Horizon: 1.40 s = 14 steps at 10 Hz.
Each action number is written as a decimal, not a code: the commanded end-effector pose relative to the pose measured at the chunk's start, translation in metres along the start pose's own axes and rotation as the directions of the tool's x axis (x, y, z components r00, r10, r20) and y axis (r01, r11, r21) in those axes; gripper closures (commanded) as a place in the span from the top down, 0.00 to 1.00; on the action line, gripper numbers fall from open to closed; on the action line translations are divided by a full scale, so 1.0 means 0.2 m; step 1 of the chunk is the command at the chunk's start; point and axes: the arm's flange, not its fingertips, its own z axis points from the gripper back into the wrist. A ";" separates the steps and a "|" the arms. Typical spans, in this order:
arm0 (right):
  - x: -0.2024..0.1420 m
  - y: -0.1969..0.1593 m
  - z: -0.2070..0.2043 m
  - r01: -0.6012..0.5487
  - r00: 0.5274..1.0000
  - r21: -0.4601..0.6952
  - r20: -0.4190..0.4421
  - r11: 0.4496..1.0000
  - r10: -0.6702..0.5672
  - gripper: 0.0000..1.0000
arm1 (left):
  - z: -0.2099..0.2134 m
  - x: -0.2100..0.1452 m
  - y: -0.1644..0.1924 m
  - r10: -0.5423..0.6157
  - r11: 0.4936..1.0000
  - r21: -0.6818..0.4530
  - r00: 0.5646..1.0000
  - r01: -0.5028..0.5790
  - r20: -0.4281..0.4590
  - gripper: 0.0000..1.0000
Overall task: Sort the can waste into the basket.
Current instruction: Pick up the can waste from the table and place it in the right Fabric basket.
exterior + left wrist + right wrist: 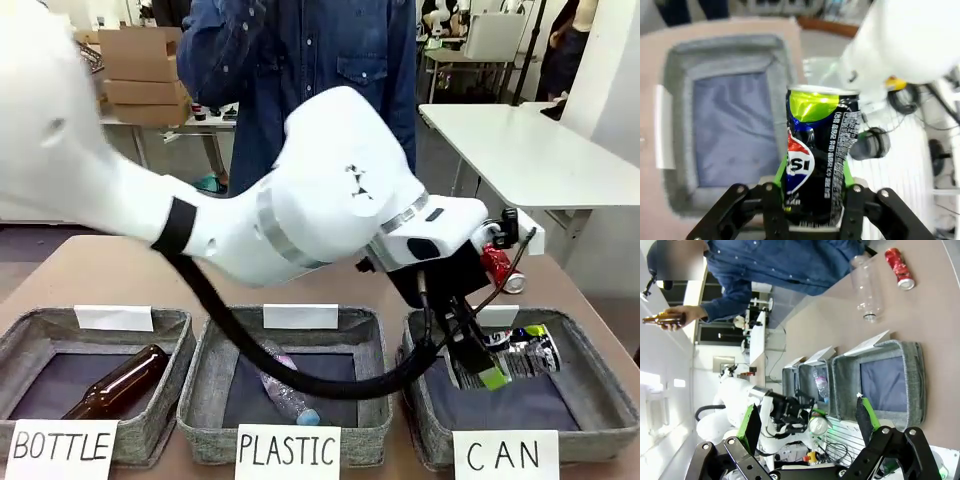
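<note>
My left gripper (488,366) reaches across from the left and is shut on the dark can (527,352), holding it on its side just above the grey basket (592,388) signed "CAN". In the left wrist view the dark can (816,150) sits between the green pads of my left gripper (812,202), with the basket (675,125) below and its lining bare. The shiny red can (497,267) lies on the table behind the basket. My right gripper (807,416) is open and holds nothing, well back from the basket (917,382) and the red can (899,268).
The basket signed "PLASTIC" (200,385) holds a clear bottle (285,392). A brown bottle (120,382) lies in the one signed "BOTTLE" (30,325). Another clear bottle (866,290) lies on the table by the red can. A person (300,60) stands at the far side, brown bottle (662,320) in hand.
</note>
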 end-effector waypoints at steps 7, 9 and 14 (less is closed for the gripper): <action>0.01 0.01 -0.01 0.008 1.000 0.008 0.020 1.000 -0.008 1.00 | -0.06 0.10 0.17 0.031 0.997 0.066 0.999 -0.030 -0.022 1.00; 0.01 0.01 -0.01 0.008 1.000 0.008 0.020 1.000 -0.008 1.00 | -0.06 0.10 0.17 0.024 0.998 0.065 0.999 -0.022 -0.028 1.00; 0.01 0.01 -0.01 0.008 1.000 0.008 0.020 1.000 -0.008 1.00 | -0.03 0.10 0.16 0.077 0.996 0.055 0.997 -0.076 -0.015 1.00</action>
